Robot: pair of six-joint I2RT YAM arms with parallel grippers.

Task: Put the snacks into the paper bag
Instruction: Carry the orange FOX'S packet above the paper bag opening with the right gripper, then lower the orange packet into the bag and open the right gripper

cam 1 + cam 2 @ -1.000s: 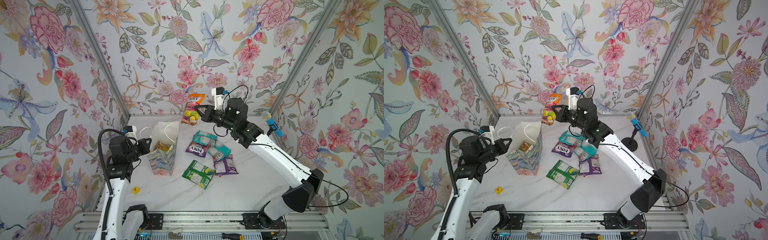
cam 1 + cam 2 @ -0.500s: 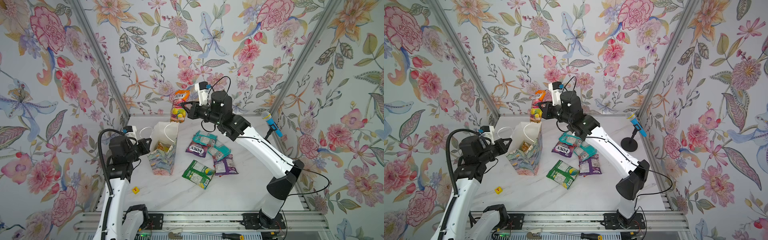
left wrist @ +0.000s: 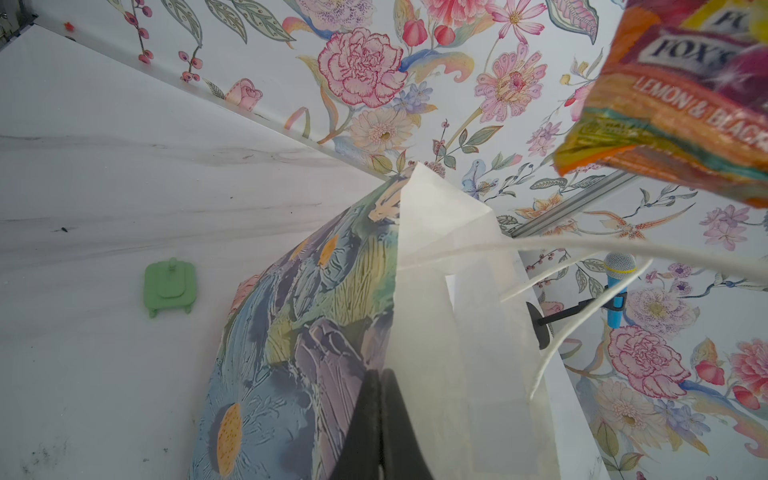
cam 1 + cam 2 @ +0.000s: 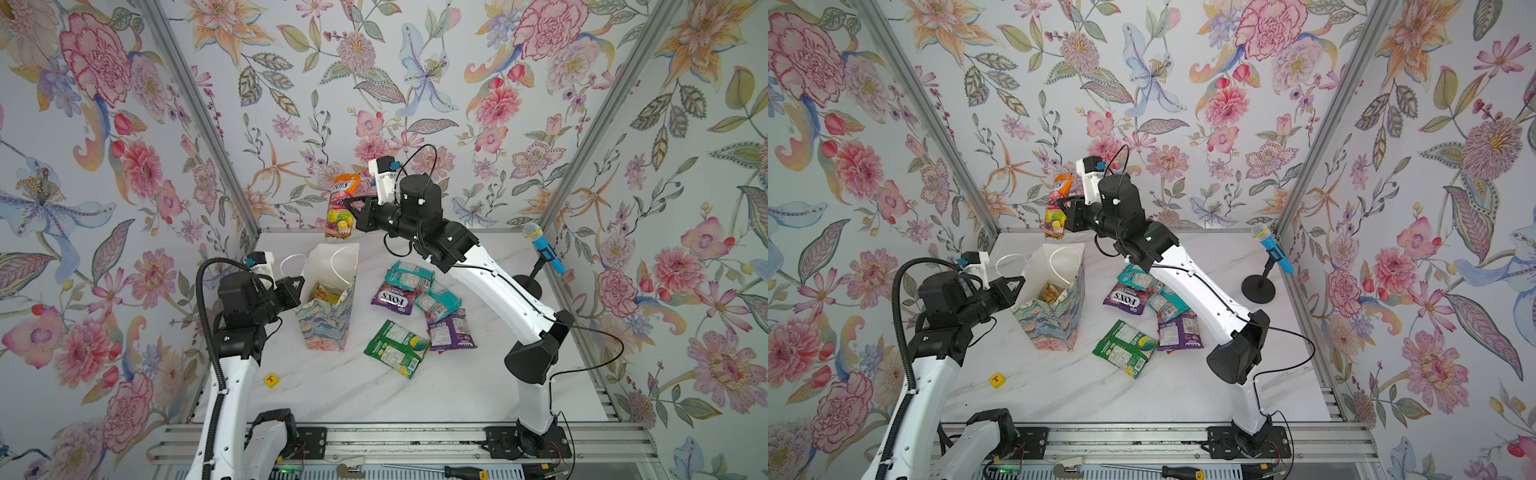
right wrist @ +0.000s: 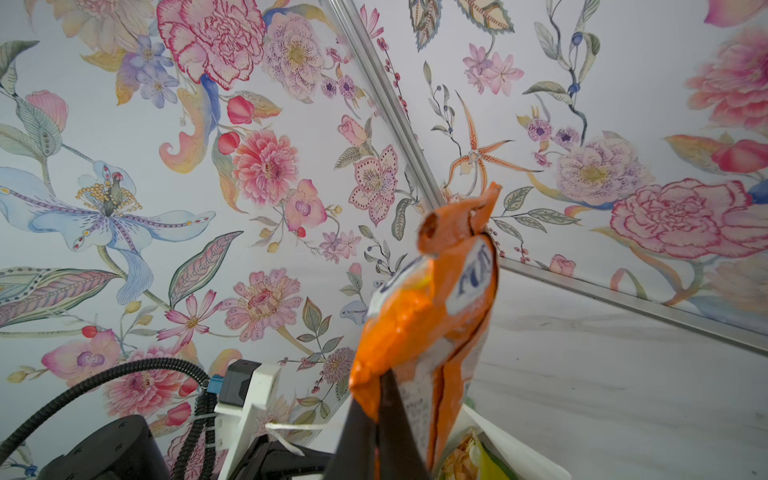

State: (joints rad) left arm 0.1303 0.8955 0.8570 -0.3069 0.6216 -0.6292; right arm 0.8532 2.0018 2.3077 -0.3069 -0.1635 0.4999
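Clamping the paper bag (image 4: 328, 320) rim, the left end effector (image 4: 300, 286) steadies it; the right end effector (image 4: 350, 206) grips an orange snack (image 4: 337, 216) overhead; five loose snacks (image 4: 434, 303) wait.

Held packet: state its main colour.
Orange; the packet shows best in the right wrist view.

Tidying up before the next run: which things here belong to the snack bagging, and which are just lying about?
Job: paper bag, orange packet in the right gripper, teal packets, purple FOX'S packet, green packet, second purple packet.
Lying about: yellow cube, blue microphone, green plastic piece, screwdriver.
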